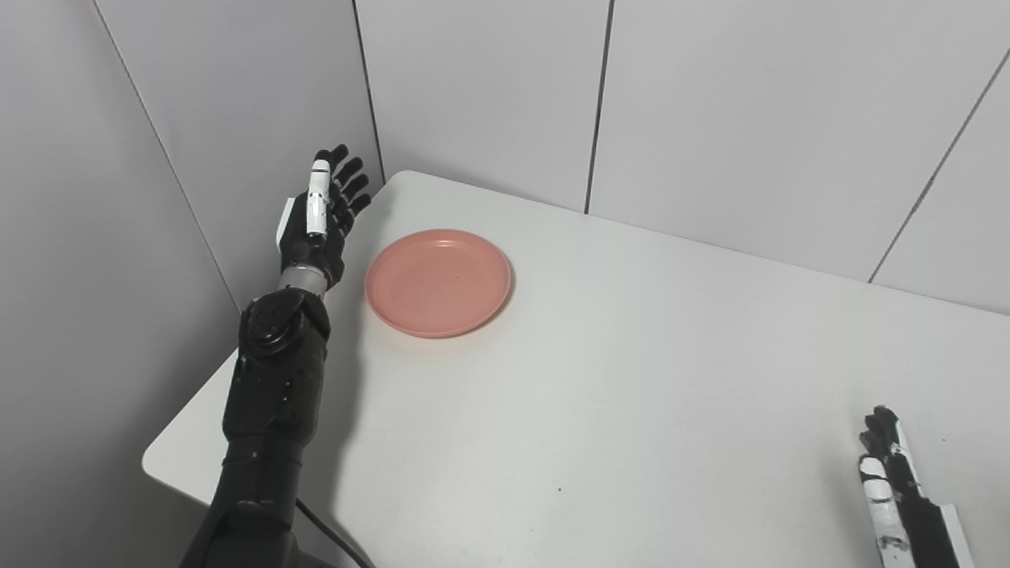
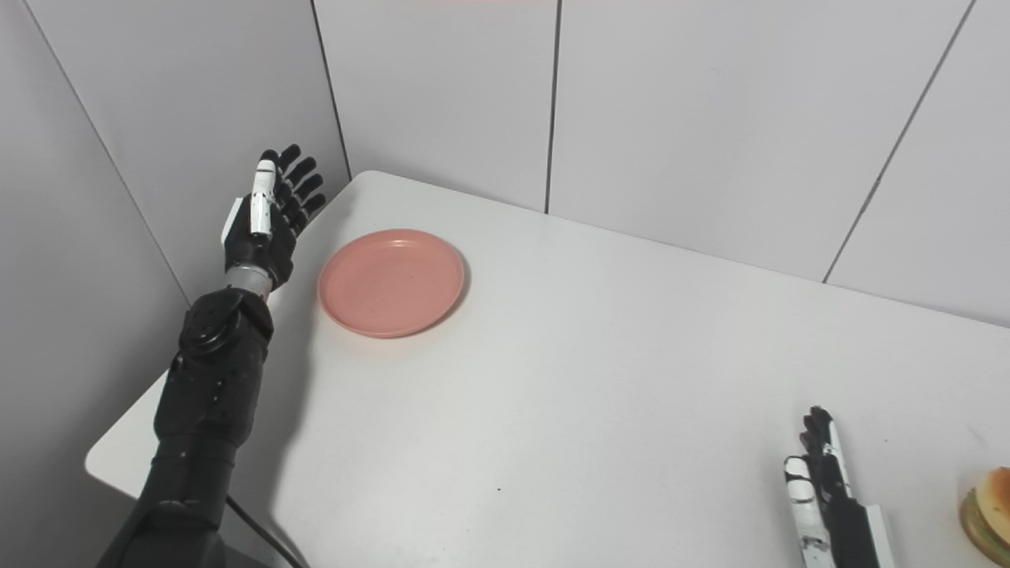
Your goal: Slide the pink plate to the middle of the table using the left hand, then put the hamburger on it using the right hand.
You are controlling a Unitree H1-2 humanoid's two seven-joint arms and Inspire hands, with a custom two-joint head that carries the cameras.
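The pink plate [image 1: 439, 281] lies empty near the table's far left corner. My left hand [image 1: 322, 213] is raised just left of it, palm toward the plate, fingers spread and open, a small gap from the rim. The hamburger [image 2: 988, 503] shows only in the right eye view, cut off by the right edge near the table's front. My right hand [image 2: 821, 489] rests low at the front right, edge-on, fingers straight and holding nothing, a short way left of the hamburger.
The white table [image 1: 631, 379] sits in a corner of grey panelled walls [image 1: 489, 87]. Its left edge runs right under my left forearm [image 1: 272, 394]. A black cable [image 1: 331, 536] hangs at the front left.
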